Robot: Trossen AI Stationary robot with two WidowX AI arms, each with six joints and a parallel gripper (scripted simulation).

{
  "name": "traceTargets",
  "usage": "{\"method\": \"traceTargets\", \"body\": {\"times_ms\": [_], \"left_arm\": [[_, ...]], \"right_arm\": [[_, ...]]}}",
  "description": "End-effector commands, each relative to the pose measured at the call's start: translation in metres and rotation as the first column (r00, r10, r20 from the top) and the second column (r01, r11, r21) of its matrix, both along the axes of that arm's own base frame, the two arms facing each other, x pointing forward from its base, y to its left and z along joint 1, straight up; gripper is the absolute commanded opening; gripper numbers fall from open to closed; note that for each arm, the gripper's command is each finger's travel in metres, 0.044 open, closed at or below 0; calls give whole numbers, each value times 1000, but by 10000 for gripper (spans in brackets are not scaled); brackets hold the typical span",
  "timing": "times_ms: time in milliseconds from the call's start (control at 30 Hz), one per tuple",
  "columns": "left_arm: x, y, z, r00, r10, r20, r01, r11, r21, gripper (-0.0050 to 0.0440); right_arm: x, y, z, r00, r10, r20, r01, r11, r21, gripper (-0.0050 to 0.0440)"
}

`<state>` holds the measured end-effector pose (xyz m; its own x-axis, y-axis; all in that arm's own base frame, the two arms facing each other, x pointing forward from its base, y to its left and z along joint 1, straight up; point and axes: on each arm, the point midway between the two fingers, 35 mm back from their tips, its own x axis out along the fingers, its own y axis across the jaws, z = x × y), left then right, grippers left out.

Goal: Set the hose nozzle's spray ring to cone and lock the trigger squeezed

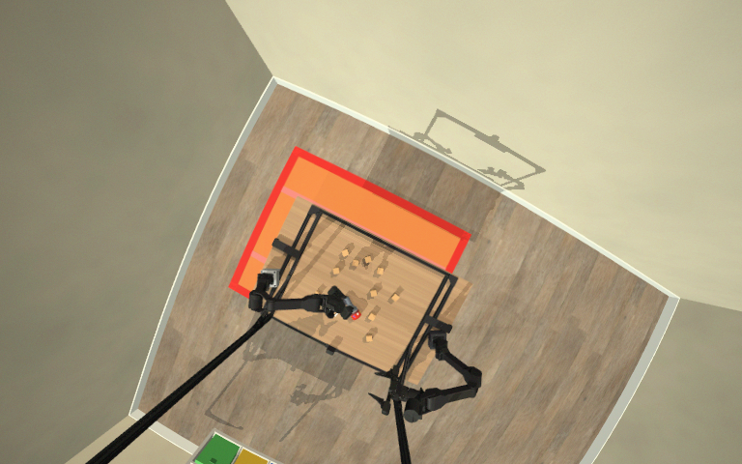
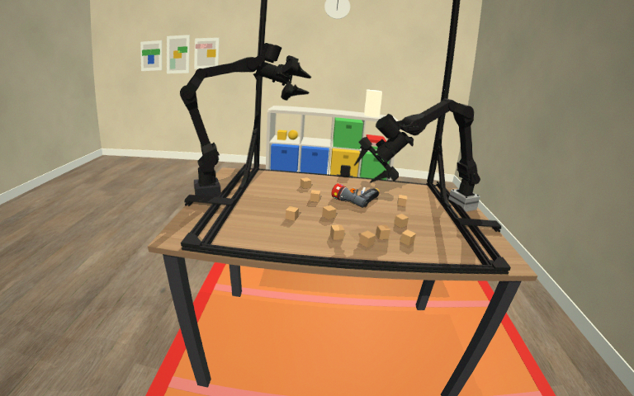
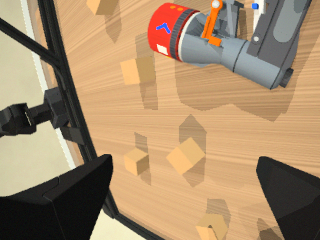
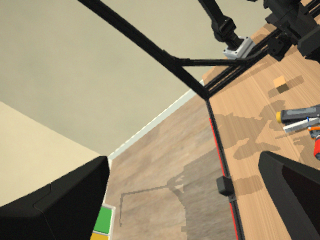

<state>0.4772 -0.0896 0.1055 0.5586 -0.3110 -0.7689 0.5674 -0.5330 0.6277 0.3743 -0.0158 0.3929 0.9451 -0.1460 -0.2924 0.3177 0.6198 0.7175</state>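
The grey hose nozzle (image 1: 351, 304) (image 2: 360, 199) (image 3: 200, 47) (image 4: 299, 115) lies on its side on the table, with orange and white parts by its handle. On its red ring (image 2: 337, 190) (image 3: 169, 31) (image 4: 317, 148) the left wrist view shows the blue V, the white square and two orange dots. I cannot make out the white arrow. My left gripper (image 2: 365, 172) (image 3: 186, 164) is open and empty, above the table close to the nozzle. My right gripper (image 1: 373, 384) (image 2: 309, 84) (image 4: 185, 162) is open and empty, high up and away from the nozzle.
Several small wooden cubes lie around the nozzle, among them one (image 2: 314, 195) (image 3: 137, 70) near the ring and one (image 2: 402, 200) (image 4: 281, 84) beyond the handle. A black frame (image 2: 327, 259) runs along the table's edges, with upright posts (image 2: 259, 93) (image 2: 449, 55) at the back.
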Motion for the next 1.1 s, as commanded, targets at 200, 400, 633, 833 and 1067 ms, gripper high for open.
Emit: {"method": "traceTargets", "body": {"times_ms": [200, 400, 633, 833, 1067], "left_arm": [[-7, -24, -16, 989, -50, -136, 60, 995, 75, 400], [-17, -40, -23, 971, -81, -225, 111, 986, 126, 400], [-30, -56, -28, 939, -113, -326, 180, 966, 184, 400], [-39, -65, -30, 915, -128, -382, 224, 950, 216, 400], [-56, -79, -32, 866, -150, -476, 305, 914, 268, 400]], "right_arm": [[-25, 17, 8, 995, 91, 46, -80, 977, -199, 400], [-41, 27, 11, 987, 147, 69, -116, 936, -332, 400], [-60, 36, 12, 974, 206, 90, -139, 867, -478, 400], [-71, 41, 13, 967, 236, 99, -143, 819, -556, 400], [-89, 47, 12, 953, 282, 113, -133, 721, -680, 400]]}}
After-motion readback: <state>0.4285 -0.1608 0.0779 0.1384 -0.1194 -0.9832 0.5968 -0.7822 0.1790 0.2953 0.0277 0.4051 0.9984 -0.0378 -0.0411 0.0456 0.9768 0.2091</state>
